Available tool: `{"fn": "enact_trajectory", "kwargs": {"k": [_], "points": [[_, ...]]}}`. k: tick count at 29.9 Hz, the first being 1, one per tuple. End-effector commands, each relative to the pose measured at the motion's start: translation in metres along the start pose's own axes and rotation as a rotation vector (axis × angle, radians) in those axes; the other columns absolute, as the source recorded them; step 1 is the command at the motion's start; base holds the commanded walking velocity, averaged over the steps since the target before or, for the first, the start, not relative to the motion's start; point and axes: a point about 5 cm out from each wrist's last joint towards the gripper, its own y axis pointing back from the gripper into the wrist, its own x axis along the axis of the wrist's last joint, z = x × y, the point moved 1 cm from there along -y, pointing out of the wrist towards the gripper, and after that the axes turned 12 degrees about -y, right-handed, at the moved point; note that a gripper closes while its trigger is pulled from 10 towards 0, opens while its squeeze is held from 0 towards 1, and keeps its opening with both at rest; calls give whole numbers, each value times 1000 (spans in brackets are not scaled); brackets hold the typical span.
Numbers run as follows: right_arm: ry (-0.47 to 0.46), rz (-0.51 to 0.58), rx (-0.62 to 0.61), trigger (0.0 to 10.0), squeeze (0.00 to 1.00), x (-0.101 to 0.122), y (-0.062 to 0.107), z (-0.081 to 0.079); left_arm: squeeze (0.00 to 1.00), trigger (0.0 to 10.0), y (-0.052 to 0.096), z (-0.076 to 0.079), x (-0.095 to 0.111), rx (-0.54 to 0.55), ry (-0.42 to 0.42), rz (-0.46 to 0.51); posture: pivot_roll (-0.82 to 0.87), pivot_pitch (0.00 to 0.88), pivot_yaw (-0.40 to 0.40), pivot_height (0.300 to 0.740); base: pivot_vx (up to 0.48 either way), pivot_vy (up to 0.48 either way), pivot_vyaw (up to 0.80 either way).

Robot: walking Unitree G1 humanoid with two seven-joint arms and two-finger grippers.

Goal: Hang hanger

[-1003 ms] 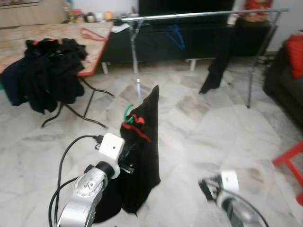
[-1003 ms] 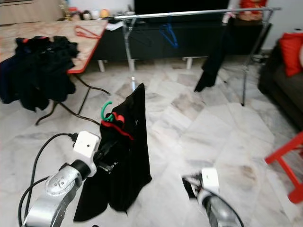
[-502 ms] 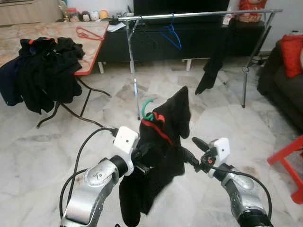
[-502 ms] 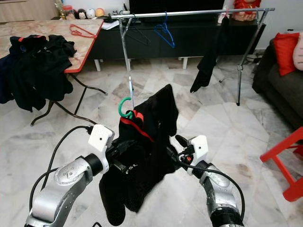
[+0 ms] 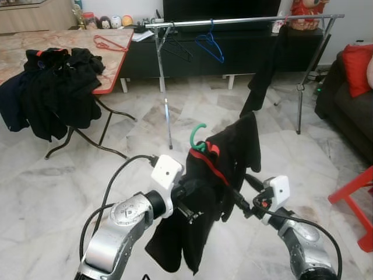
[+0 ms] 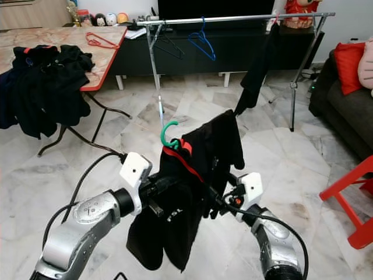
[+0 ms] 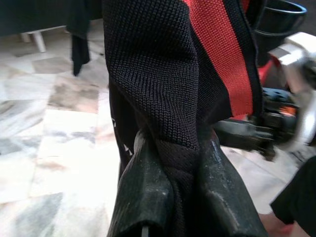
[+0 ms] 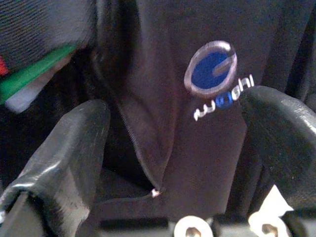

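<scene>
A black shirt [image 5: 227,166] with a red collar stripe hangs on a green hanger, whose hook [image 6: 165,132] sticks up above it. My left gripper [image 7: 180,197] is shut on a fold of the shirt just below the collar, holding it above the floor. From the right, my right gripper [image 8: 173,143] reaches into the shirt at mid height; it is open, and its fingers [image 8: 74,143] stand wide apart on either side of fabric with a blue and silver logo. The steel clothes rail [image 5: 245,21] stands farther ahead.
On the rail hang a blue hanger [image 5: 210,45], a black hanger [image 5: 175,49] and a dark garment [image 5: 265,70]. At the left, a table [image 5: 70,41] carries a pile of black clothes [image 5: 55,87] and a red hanger [image 5: 108,44]. A red stool [image 5: 355,198] and a sofa [image 5: 349,99] stand at right.
The left arm has lifted the shirt up and to the right. The right gripper has risen to the shirt. The camera view has shifted too.
</scene>
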Motion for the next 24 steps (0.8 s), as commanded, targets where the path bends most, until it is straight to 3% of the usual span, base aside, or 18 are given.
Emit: {"fn": "enact_trajectory", "kwargs": {"k": [1, 14, 24], "points": [[34, 12, -25, 10000, 0, 6, -4, 2, 0, 10000, 0, 4, 16, -40, -15, 60, -7, 0, -20, 716, 0, 0, 0], [-12, -54, 9, 10000, 0, -7, -6, -2, 0, 10000, 0, 9, 21, -91, -11, 61, -4, 0, -20, 716, 0, 0, 0], [14, -67, -80, 10000, 0, -9, -9, 6, 0, 10000, 0, 13, 22, -125, -5, 59, 0, 0, -24, 716, 0, 0, 0]]}}
